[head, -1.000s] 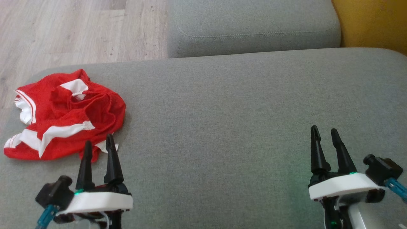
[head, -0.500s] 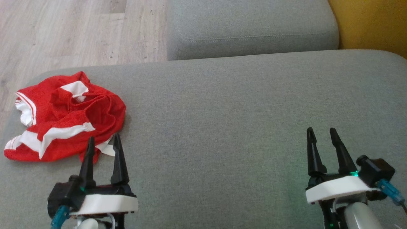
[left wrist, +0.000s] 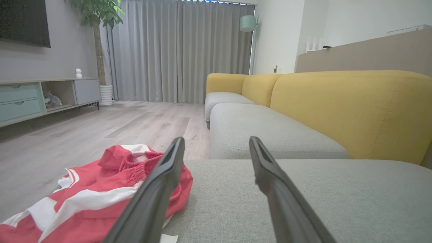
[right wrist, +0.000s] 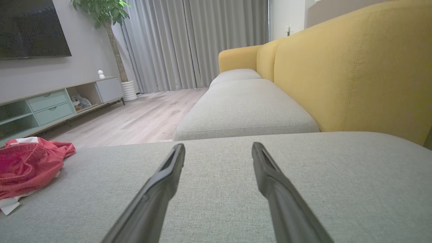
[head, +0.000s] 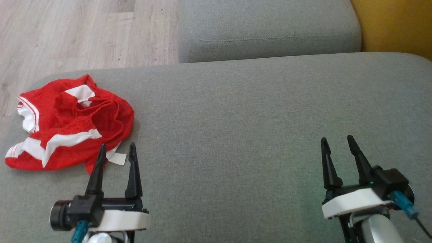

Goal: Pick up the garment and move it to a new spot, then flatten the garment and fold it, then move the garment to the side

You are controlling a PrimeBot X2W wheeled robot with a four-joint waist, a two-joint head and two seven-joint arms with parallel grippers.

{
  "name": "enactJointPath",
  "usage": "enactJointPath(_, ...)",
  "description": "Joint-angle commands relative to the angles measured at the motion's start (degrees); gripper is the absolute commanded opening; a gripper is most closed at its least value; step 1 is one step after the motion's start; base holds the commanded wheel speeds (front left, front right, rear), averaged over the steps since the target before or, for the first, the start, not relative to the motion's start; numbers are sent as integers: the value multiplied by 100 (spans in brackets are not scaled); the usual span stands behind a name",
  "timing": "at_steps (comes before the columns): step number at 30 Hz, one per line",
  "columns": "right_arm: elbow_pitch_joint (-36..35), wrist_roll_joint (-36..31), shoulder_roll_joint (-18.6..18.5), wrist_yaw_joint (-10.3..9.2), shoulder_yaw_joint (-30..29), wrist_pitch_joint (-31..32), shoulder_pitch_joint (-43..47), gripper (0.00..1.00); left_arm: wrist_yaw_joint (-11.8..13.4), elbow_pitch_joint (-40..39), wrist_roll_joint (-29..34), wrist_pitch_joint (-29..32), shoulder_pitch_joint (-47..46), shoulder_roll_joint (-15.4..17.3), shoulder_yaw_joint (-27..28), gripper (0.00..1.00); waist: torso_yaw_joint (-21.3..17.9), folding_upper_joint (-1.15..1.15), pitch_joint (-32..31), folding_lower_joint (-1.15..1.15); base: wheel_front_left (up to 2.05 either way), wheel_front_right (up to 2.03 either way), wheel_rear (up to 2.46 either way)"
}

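Fingers (head: 97, 173) of the left gripper (head: 117, 148) stand wide apart and empty, their tips just beside the near edge of the crumpled red-and-white garment (head: 71, 125). The garment lies at the left end of the grey fabric seat cushion (head: 236, 111), while the right gripper (head: 336, 140), equally spread and empty, hovers well apart over bare cushion. Beyond are a second grey cushion (head: 266, 27), a yellow backrest (left wrist: 354, 108), pale wood floor (head: 84, 33), grey curtains (left wrist: 179, 50) and a low cabinet (right wrist: 44, 104).

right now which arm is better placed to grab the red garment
Left. The left gripper, open, sits beside the red garment; the right gripper is far off across the cushion.
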Motion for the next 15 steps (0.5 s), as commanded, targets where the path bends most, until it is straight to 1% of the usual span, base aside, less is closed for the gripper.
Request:
enactJointPath(1, -147, -232, -12, 43, 139, -134, -326, 100, 56, -153, 245, -96, -292, 15, 127, 100, 9, 0, -17, 0, 0, 0, 0)
enactJointPath(3, -119, -343, -10, 44, 152, -160, -333, 100, 70, -109, 363, -123, -293, 15, 132, 100, 19, 0, -32, 0, 0, 0, 0)
enactJointPath(12, -47, -311, -10, 44, 143, -160, -312, 100, 87, 70, 316, -123, -311, 15, 152, 100, 111, 0, -63, 0, 0, 0, 0)
enactJointPath(15, -20, -310, -10, 44, 146, -160, -319, 100, 83, 98, 341, -123, -342, 15, 159, 100, 196, 0, -32, 0, 0, 0, 0)
